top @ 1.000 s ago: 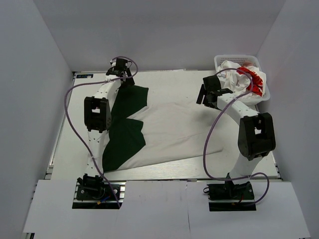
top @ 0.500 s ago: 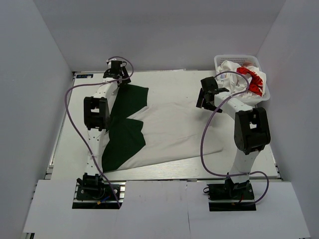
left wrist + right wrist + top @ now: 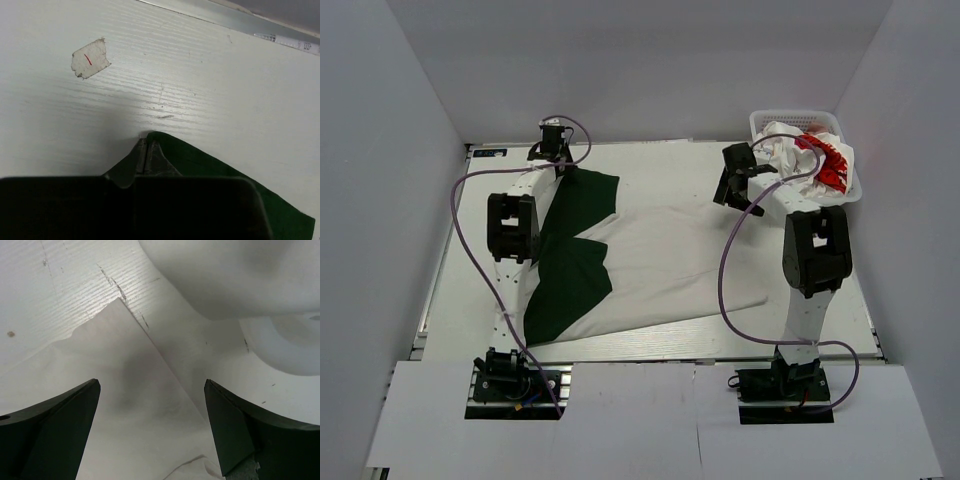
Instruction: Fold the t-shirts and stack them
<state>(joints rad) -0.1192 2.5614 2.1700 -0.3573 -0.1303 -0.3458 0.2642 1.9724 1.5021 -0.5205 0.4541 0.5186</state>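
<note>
Well, plain white walls (image 3: 640, 60) boxed in the white table (image 3: 660, 160), where the green-sleeved t-shirt (image 3: 660, 260) lay spread. The printed t-shirt (image 3: 810, 155) sat crumpled in the far-right basket (image 3: 760, 122). My left tool (image 3: 146, 146) pinched a green sleeve corner; my right tool (image 3: 150, 385) hung spread above white cloth.

This is looking like a robotics lab test cell: plain white wall panels (image 3: 640, 60) are boxing in a white tabletop (image 3: 660, 160), and two robot arms, left arm (image 3: 512, 228) and right arm (image 3: 815, 255), are standing bolted on black base mounts (image 3: 505, 378) at its near edge. Purple cables (image 3: 460, 235) are looping loose from the bases to the wrists. A torn scrap of tape (image 3: 90, 58) with a red pen stroke is sticking to the scuffed tabletop.
</note>
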